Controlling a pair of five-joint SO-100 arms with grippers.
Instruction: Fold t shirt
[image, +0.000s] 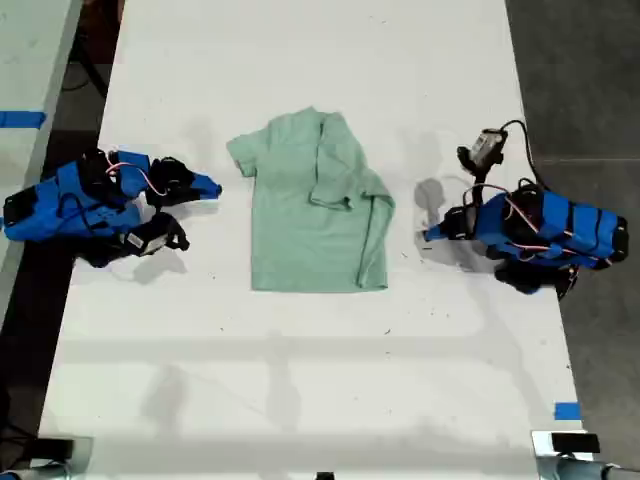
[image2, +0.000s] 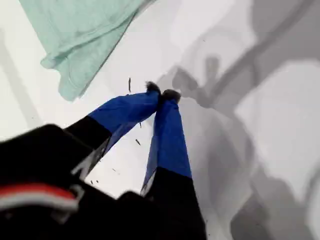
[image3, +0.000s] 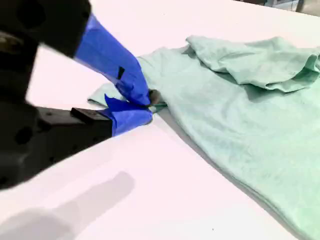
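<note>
In the exterior view, left to right: my second gripper (image3: 150, 102) seems to pinch the t shirt's (image: 315, 205) unfolded sleeve; the shirt lies mid-table, its right side already folded inward; my first gripper (image2: 162, 93), pressed together and empty, rests beside it.

no readable text, no labels, no brands, no numbers, no signs in any view, t shirt (image: 310, 205) plain, no print

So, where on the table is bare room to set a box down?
In the exterior view: the broad bare table below the t shirt, and the strip above its collar. It is crowded beside the shirt, where my first gripper and my second gripper lie.
</note>
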